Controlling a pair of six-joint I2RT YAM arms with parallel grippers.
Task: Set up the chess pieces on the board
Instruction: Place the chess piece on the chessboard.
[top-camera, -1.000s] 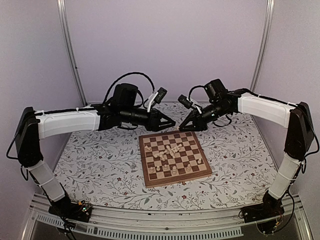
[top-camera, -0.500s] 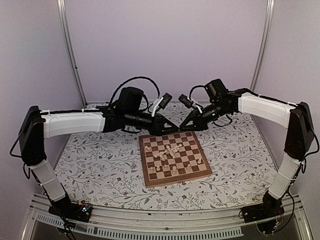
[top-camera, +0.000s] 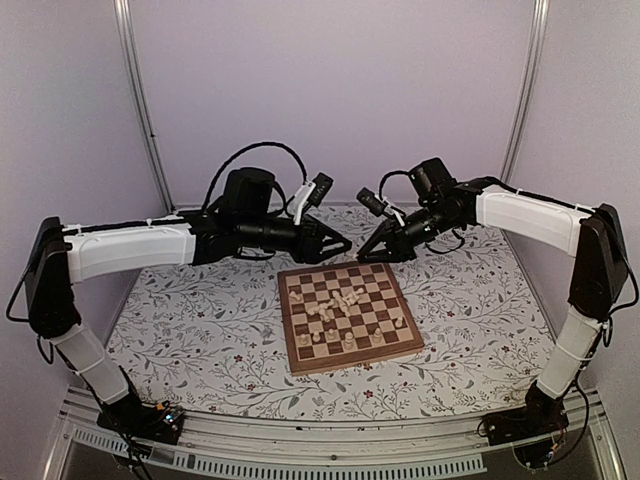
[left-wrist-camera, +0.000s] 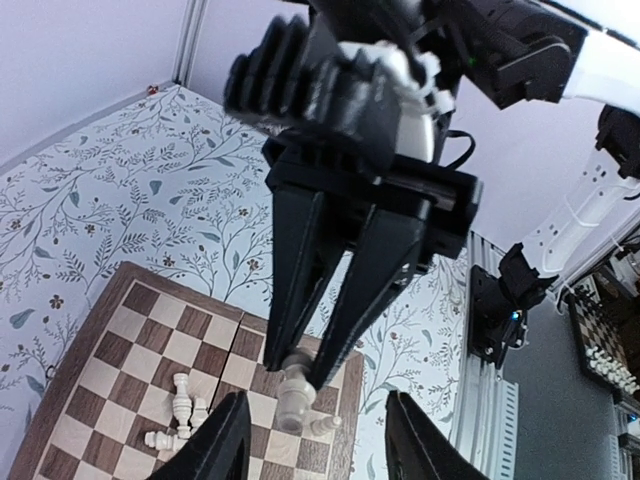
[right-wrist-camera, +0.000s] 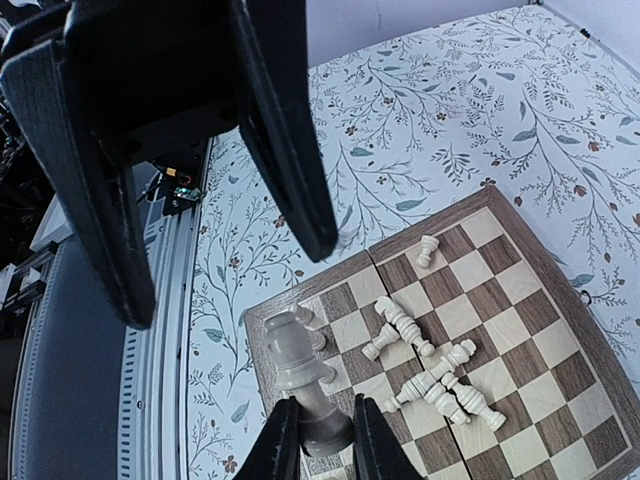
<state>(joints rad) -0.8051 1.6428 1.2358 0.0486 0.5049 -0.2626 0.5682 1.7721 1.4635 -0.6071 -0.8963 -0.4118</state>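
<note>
Right end effector (right-wrist-camera: 325, 425): clamped on one chess piece (right-wrist-camera: 300, 375), above the far edge of the board (top-camera: 390, 300).
Left end effector (left-wrist-camera: 316, 420): fingers apart, empty.
Remaining chess pieces (top-camera: 335, 310): some heaped mid-board, others standing along the near edge.
I judge I should stand it upright on a back-row square and release gently.

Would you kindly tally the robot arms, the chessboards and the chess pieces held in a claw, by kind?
Robot arms: 2, the left arm and the right arm
Chessboards: 1, the chessboard
Chess pieces held in a claw: 1, the chess piece in the right claw
Total: 4
</note>
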